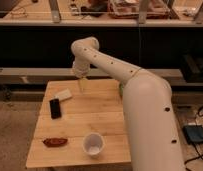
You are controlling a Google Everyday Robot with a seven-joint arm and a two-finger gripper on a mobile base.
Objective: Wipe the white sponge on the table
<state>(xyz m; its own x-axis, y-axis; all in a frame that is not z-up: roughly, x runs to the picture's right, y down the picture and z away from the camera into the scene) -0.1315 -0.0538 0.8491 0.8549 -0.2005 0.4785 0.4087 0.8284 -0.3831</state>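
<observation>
The white sponge (64, 94) lies flat near the far left of the light wooden table (90, 117), just beyond a black phone (55, 107). My gripper (82, 86) hangs from the white arm over the table's far edge, pointing down, a little to the right of the sponge and apart from it. Its fingers are open with nothing between them.
A white cup (93, 145) stands upright near the front edge. A reddish-brown packet (55, 142) lies at the front left. A green object (121, 90) peeks out behind the arm at the far right. A long dark bench (35, 75) runs behind the table.
</observation>
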